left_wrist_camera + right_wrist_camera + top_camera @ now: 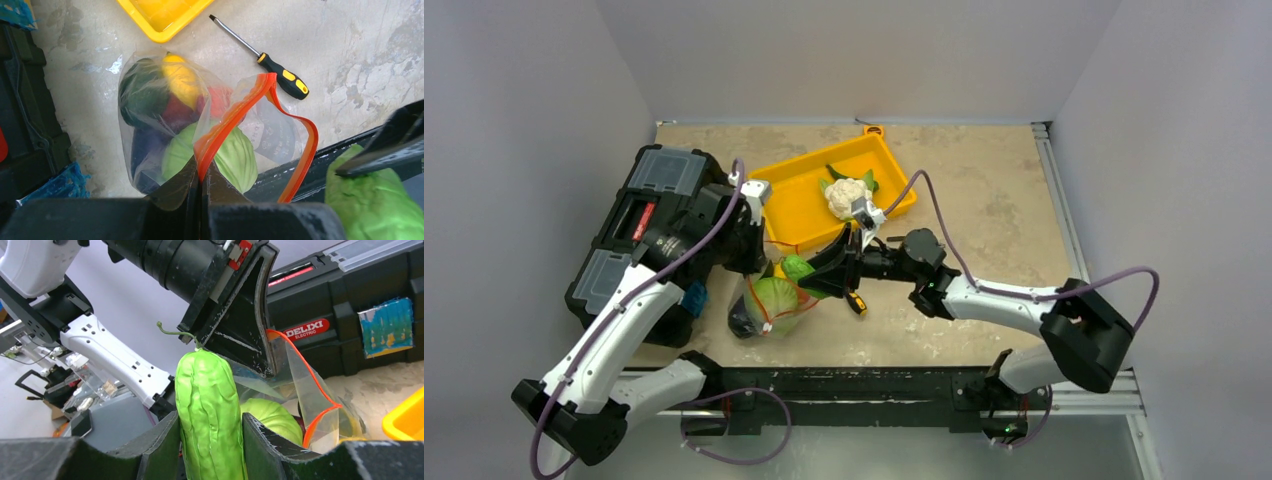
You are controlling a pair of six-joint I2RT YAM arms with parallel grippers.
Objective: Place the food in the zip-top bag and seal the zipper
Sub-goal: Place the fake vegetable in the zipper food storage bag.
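Toward the tabletop's near-left edge the zip-top bag [145,100] sits part-filled, unsealed — left gripper [201,175] pinching its zipper [240,112]. Beside it the right gripper [210,440] clamps a green gourd [205,385]; cauliflower [846,193] lies in the tray [799,205].

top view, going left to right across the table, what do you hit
toolbox → bag → screwdriver. Left out: tray and cauliflower, which overlap the bag and screwdriver.
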